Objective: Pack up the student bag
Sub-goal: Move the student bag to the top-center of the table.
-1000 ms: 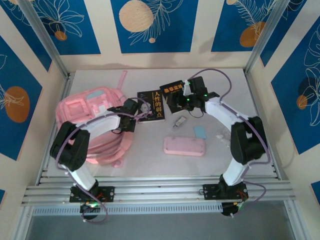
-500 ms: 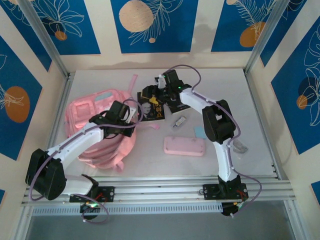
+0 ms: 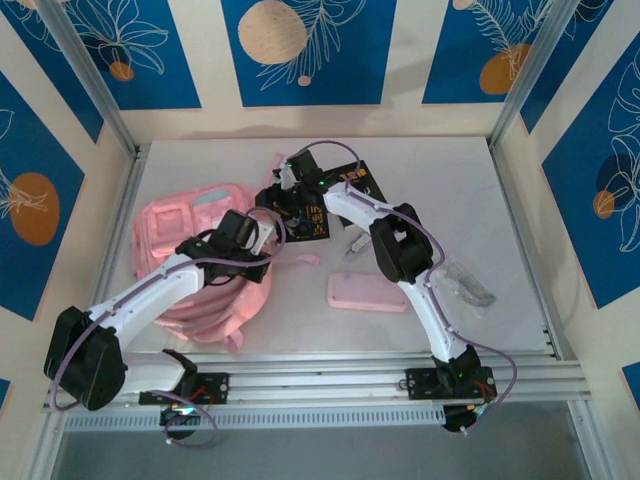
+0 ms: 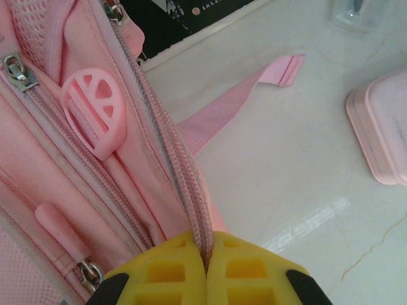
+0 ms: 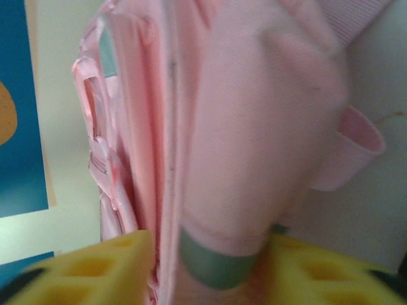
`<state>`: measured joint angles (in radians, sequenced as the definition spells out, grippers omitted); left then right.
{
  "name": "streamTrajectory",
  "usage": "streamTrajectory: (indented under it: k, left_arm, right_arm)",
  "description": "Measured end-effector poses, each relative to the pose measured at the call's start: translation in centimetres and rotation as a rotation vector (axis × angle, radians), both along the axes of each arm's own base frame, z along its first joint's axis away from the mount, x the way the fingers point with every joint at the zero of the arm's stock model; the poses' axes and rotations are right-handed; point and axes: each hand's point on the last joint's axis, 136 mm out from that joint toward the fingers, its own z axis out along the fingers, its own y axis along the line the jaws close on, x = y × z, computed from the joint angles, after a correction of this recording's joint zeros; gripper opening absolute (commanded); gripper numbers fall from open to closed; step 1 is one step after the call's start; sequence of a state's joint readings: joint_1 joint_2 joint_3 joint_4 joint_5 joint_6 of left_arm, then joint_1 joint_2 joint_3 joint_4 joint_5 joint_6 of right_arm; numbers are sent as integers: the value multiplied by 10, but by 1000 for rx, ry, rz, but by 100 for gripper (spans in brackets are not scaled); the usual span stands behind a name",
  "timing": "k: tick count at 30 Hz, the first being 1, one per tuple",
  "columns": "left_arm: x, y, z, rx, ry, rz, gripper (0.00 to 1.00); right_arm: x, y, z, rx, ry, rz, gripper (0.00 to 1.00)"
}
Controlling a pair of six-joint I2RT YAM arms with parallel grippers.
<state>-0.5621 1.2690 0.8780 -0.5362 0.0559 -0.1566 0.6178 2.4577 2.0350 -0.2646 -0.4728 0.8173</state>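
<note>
Fabric of the student bag (image 3: 195,265) is pinched by the left arm while the right one is still closing on it. The bag, soft and pink, lies flat on the left half of the table (image 3: 450,175), its top toward the far left corner. A loose pink strap (image 3: 298,258) trails from its right side onto the bare surface. The left gripper (image 3: 262,238) sits over the bag's right edge. In the left wrist view its yellow fingers (image 4: 184,251) are pressed together with a zipper seam (image 4: 184,190) of the bag caught between them, and a round pink zipper charm (image 4: 95,111) lies on the fabric just beyond. The right gripper (image 3: 283,192) reaches across to the bag's far right corner. In the right wrist view its yellow fingers (image 5: 95,267) stand on either side of a thick fold of pink fabric edged with a blue-grey trim band (image 5: 210,270), not yet clamped on it. Just right of the bag a black book (image 3: 305,222) lies on the table; whether it touches the bag I cannot tell. A second black book (image 3: 365,185) lies beyond the right arm, toward the far edge. A flat pink pencil case (image 3: 368,292) lies near the middle of the table, apart from the bag, and a crumpled clear wrapper (image 3: 465,285) lies toward the right edge.
</note>
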Motion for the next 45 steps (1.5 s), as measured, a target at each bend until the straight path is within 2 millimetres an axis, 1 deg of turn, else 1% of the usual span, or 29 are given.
streamTrajectory:
  k: [4,6,8,10,11,13,16,17,19,20,22,24,25,26,27,29,31,32,35,38,40,42,45]
  left_arm:
    - [4,4,-2,24,-24,17,0]
    - [7,8,-3,55,-43,34,0]
    - [13,14,-2,91,-76,56,0]
    - [22,16,3,101,-125,75,0]
    - [29,16,7,99,-156,85,0]
    - [44,14,16,104,-215,100,0]
    - [71,11,31,120,-307,127,0]
    - [80,10,35,126,-337,139,0]
    - [99,8,43,145,-393,154,0]
    - [107,8,45,161,-414,159,0]
    - [124,9,41,196,-437,171,0]
    - [137,11,32,232,-433,180,0]
    - [143,11,25,248,-422,184,0]
    - [147,12,19,261,-411,185,4]
    - [149,13,17,264,-401,186,11]
    - [149,13,13,240,-374,196,29]
    - [145,10,19,178,-352,206,39]
    - [142,7,24,131,-344,207,40]
    - [129,-8,52,-58,-334,212,40]
    - [114,-27,84,-243,-331,197,38]
    - [107,-39,94,-325,-322,187,36]
    - [102,-51,94,-376,-298,173,34]
    - [99,-68,80,-404,-249,164,31]
  right_arm:
    - [4,-10,1,18,14,-19,0]
    - [4,-22,2,22,15,-38,0]
    - [6,-41,8,29,17,-64,0]
    - [9,-62,22,43,6,-97,0]
    - [11,-72,32,52,-7,-112,0]
    - [16,-94,59,77,-46,-151,0]
    - [19,-121,95,120,-118,-203,0]
    - [19,-127,104,132,-139,-216,0]
    - [19,-140,114,146,-164,-252,0]
    - [20,-145,116,148,-172,-276,0]
    - [19,-154,112,142,-171,-325,0]
    - [16,-159,102,133,-155,-373,0]
    - [15,-161,94,124,-139,-403,0]
    - [14,-162,86,115,-120,-430,0]
    - [14,-163,79,104,-98,-457,0]
    - [13,-165,68,89,-50,-509,0]
    - [15,-166,67,91,-18,-551,0]
    - [16,-167,67,94,-4,-569,0]
    - [19,-167,68,102,32,-609,0]
    - [24,-162,73,110,50,-633,0]
    - [26,-159,78,116,57,-646,0]
    - [27,-157,81,122,64,-656,0]
    - [28,-155,81,131,87,-674,0]
